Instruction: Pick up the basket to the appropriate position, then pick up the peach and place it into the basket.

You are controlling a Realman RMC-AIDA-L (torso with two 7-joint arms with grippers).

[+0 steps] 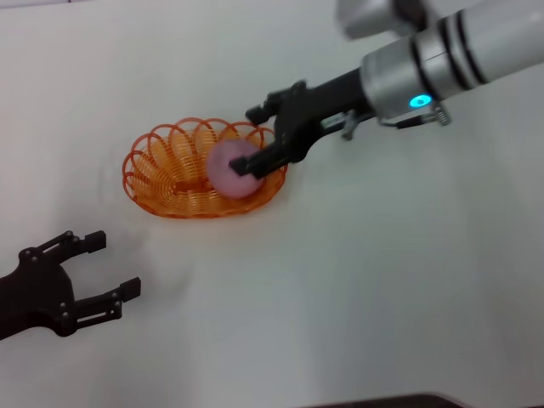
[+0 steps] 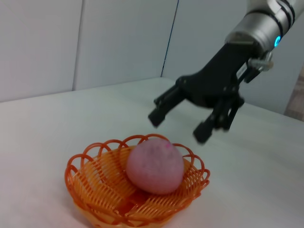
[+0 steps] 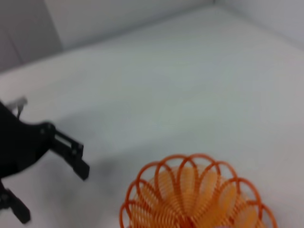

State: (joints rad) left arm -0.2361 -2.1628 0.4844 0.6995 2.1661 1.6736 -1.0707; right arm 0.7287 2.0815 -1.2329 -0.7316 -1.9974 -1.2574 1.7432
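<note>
The orange wire basket (image 1: 166,170) stands on the white table left of centre. The pale pink peach (image 1: 228,170) rests inside it, at its right end. My right gripper (image 1: 248,140) is open and hovers just above the peach; in the left wrist view this gripper (image 2: 177,127) is clear of the peach (image 2: 154,166) and of the basket (image 2: 95,190). My left gripper (image 1: 116,265) is open and empty over the table at the front left, apart from the basket. The right wrist view shows the basket's far rim (image 3: 190,190) and the left gripper (image 3: 53,194); the peach is out of that view.
The white table (image 1: 357,280) stretches all around the basket. The right arm (image 1: 425,72) reaches in from the upper right. A pale wall (image 2: 95,42) stands behind the table in the left wrist view.
</note>
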